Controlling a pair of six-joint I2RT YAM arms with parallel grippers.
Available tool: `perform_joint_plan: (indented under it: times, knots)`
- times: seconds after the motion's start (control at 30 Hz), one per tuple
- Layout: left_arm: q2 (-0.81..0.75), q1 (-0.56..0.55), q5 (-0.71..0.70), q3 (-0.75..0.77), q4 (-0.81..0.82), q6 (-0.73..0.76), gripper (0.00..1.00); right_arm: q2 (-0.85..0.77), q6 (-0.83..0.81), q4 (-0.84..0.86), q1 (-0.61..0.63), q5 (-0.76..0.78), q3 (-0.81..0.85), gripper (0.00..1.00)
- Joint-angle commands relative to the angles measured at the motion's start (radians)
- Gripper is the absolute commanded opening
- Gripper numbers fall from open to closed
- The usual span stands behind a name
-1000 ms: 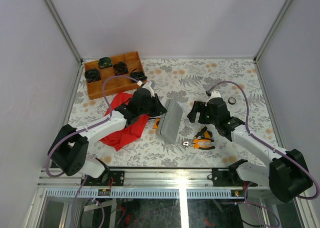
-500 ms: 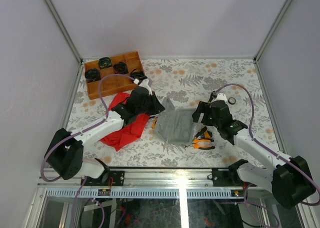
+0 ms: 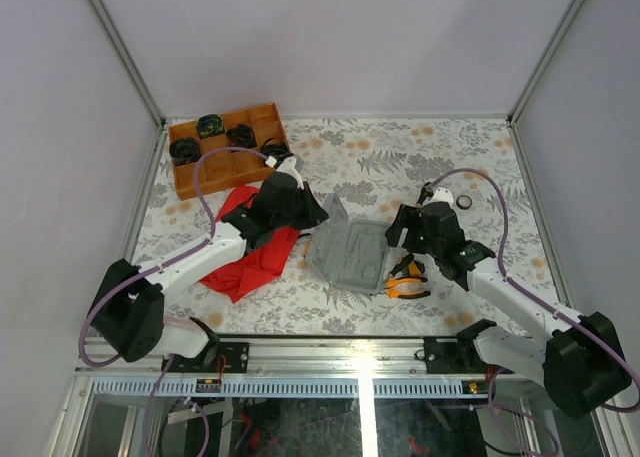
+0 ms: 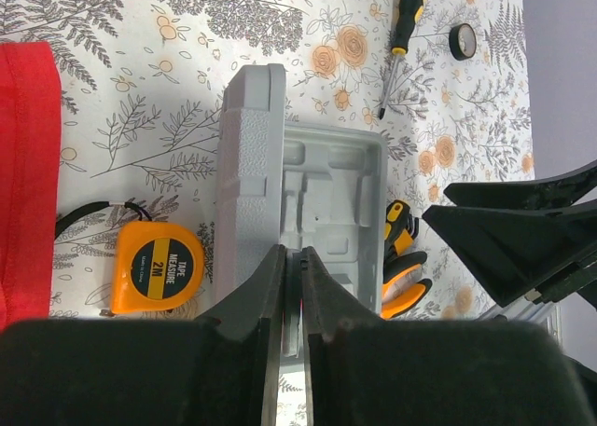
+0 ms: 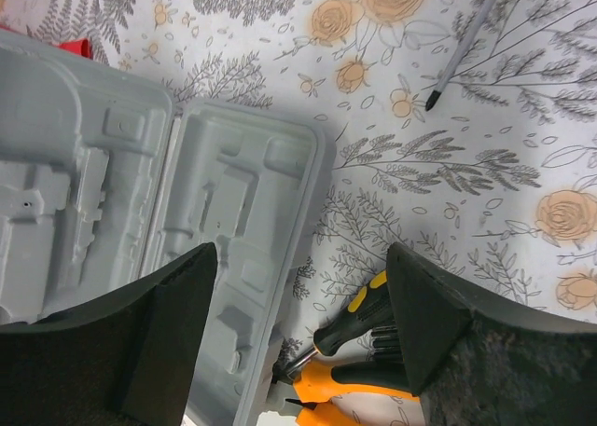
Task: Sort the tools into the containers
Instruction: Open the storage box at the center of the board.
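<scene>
The grey tool case (image 3: 347,256) lies open mid-table, its moulded recesses facing up and empty. My left gripper (image 3: 320,218) is shut on the thin edge of the case's left half (image 4: 250,156) and holds it tilted up. My right gripper (image 3: 401,233) is open and empty, hovering over the case's right edge (image 5: 244,240). The orange-and-black pliers (image 5: 359,389) and a stubby black-yellow screwdriver (image 5: 360,321) lie just right of the case. An orange tape measure (image 4: 157,268) lies left of it. A long screwdriver (image 4: 399,36) lies farther back.
A red cloth (image 3: 250,254) lies under the left arm. A brown wooden tray (image 3: 240,165) with black coiled bundles stands at the back left. A black tape ring (image 3: 463,202) lies at the right, behind the right arm.
The case went from standing on edge to lying spread open. My left gripper kept hold of its left half, and my right gripper stayed open and empty, shifting only a little.
</scene>
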Motion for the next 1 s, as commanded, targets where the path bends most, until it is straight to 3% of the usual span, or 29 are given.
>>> perform_joint_plan:
  times: [0.0,0.37,0.6,0.97]
  knots:
    - [-0.024,-0.001,-0.03,0.001,0.016,0.005,0.0,0.044,0.01,0.056,0.001,-0.072,-0.002,0.78]
    - [-0.031,-0.001,-0.044,-0.022,0.015,-0.002,0.0,0.217,0.046,0.028,0.001,-0.132,0.038,0.68]
    - [-0.004,-0.002,-0.035,-0.014,0.028,-0.01,0.0,0.253,0.071,0.089,0.002,-0.14,0.033,0.43]
    - [0.12,0.006,-0.032,0.119,0.018,0.039,0.0,0.262,-0.012,0.045,-0.076,-0.091,0.159,0.21]
